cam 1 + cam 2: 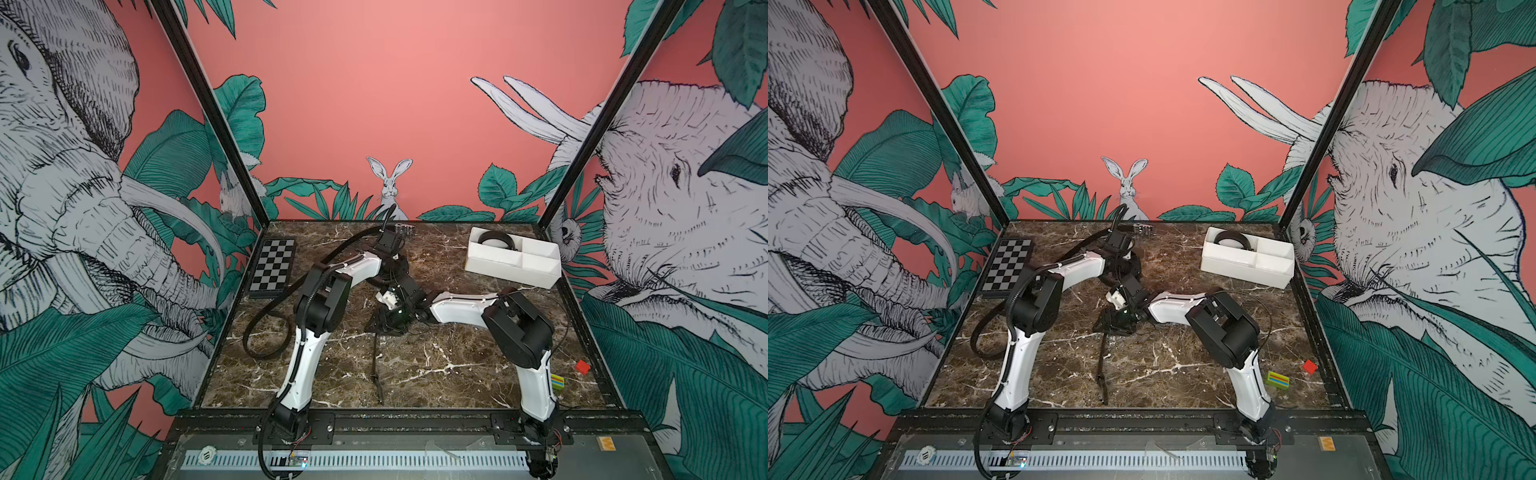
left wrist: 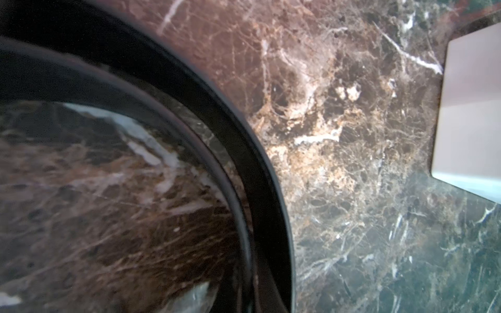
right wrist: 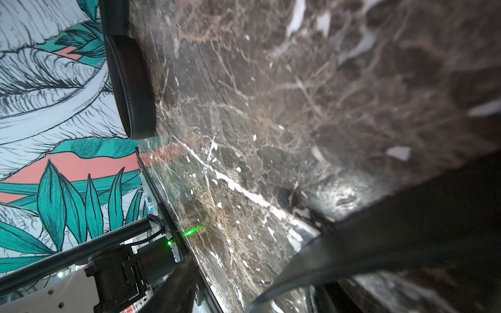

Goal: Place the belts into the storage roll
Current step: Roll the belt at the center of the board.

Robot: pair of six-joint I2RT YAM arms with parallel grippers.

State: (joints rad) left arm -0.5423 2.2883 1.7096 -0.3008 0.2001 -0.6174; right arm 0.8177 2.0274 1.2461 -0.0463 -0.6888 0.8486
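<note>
one belt (image 1: 495, 240) sat coiled in the far end compartment of the storage roll (image 1: 511, 270), at the far right of the table (image 1: 457, 353), so i judged i was on the second belt (image 1: 376, 365). both my claws met over its bunched end mid-table, while its tail ran straight toward the front edge. my left claw (image 1: 394, 270) was pinched narrow. its wrist view showed only a close black curve of strap, so i could not say whether it gripped it. whether my right claw (image 1: 388, 318) stood wide or narrow i could not tell. a third belt (image 3: 130, 86) stood curled on edge near the left wall. next i would need a firm hold on the coil, the tail gathered in, then a carry to an empty compartment. i read no brand or writing, and a small orange label (image 1: 609, 444) on the front rail was too small to make out.
</note>
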